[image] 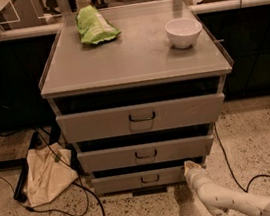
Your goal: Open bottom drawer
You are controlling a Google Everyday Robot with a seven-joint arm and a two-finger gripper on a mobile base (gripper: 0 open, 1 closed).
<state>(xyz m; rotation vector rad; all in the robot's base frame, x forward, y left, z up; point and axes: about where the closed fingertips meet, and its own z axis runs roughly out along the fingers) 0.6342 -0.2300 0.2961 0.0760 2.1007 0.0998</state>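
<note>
hidden: my gripper [190,166] lower right of centre, open or closed I cannot tell | bottom drawer [131,182] lower centre beside it, inside dark | bowl [183,32] upper right on cabinet top [133,59]

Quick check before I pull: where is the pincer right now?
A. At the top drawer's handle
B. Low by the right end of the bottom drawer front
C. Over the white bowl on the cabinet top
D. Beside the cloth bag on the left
B: the pincer sits just above the floor by the right end of the bottom drawer, to the right of its small black handle, not on it.
</note>
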